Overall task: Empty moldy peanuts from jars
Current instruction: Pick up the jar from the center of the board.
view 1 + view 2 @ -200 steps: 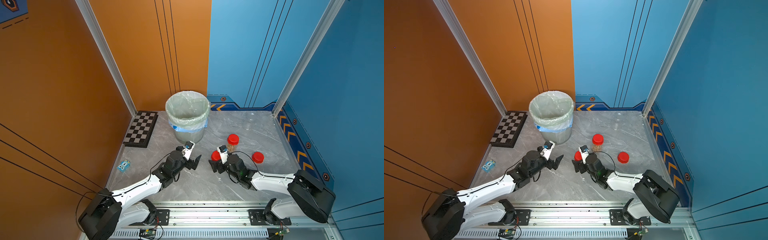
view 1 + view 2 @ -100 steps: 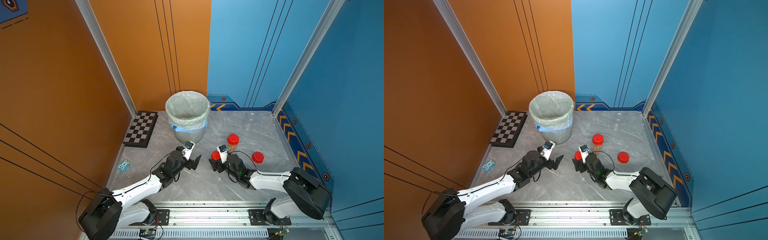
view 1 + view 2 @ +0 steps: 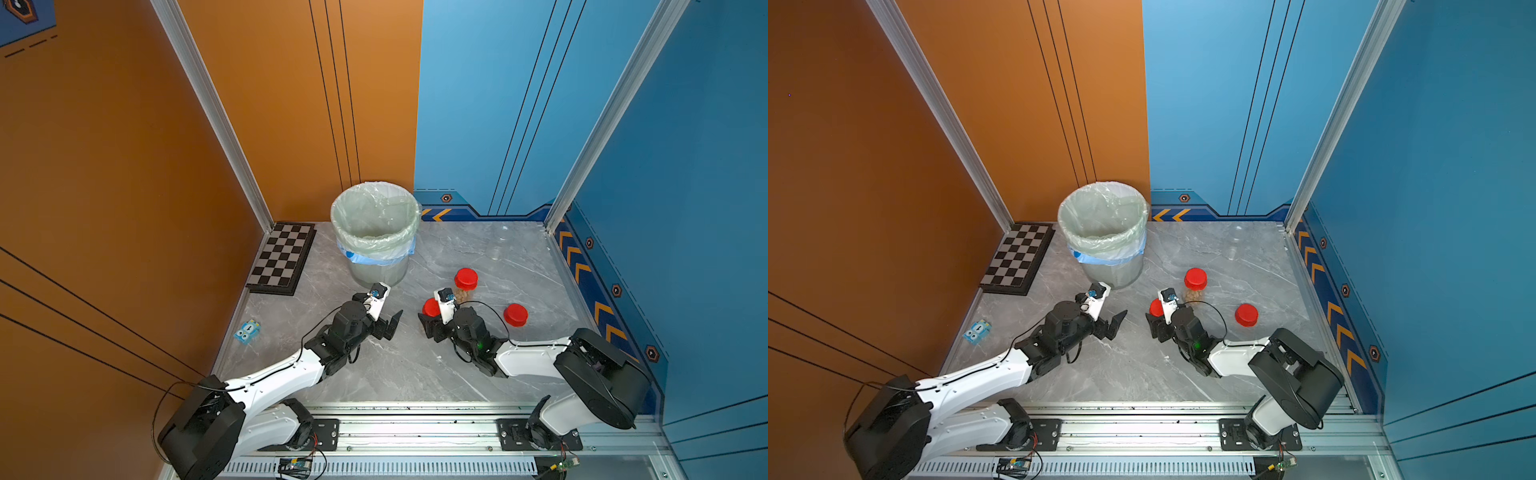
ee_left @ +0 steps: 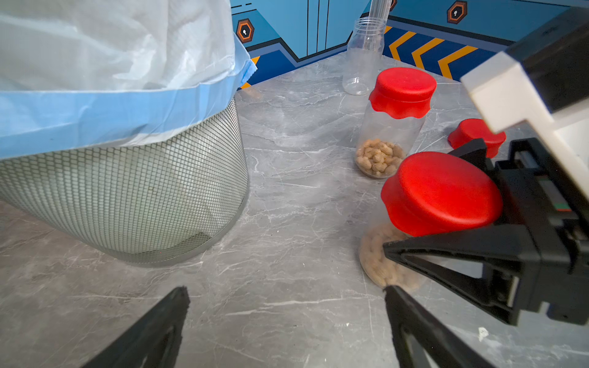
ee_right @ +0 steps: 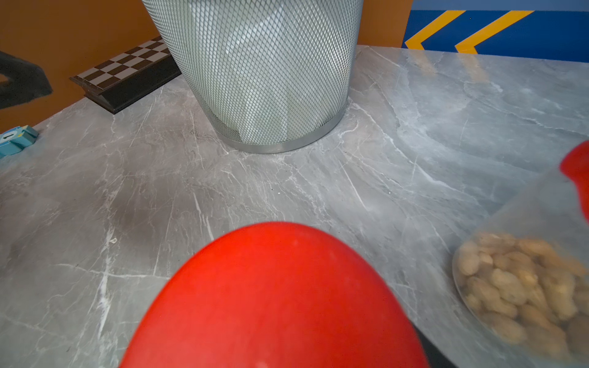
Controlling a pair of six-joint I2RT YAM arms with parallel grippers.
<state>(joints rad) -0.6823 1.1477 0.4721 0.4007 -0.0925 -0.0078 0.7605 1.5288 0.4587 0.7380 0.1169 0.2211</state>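
Note:
A clear jar with a red lid (image 3: pixel 431 307) stands on the marble table with moldy peanuts (image 4: pixel 379 261) in its bottom. My right gripper (image 3: pixel 430 322) straddles its body, one finger (image 4: pixel 446 247) on the near side and one behind the lid. Whether they press on it does not show. In the right wrist view the lid (image 5: pixel 274 296) fills the space between the jaws. A second lidded jar (image 3: pixel 466 277) with peanuts (image 4: pixel 379 157) stands just behind. A lidless, empty jar (image 4: pixel 363 54) stands further back. My left gripper (image 4: pixel 284 291) hovers open and empty, left of the straddled jar.
A mesh bin lined with a pale bag (image 3: pixel 374 245) stands behind the left gripper. A loose red lid (image 3: pixel 515 314) lies on the table right of the jars. A chessboard (image 3: pixel 282 257) and a small blue toy (image 3: pixel 247 331) lie by the left wall.
The right arm's elbow has swung a little inward while its jaws stay around the jar with the red lid. The left arm and the other jars have not moved.

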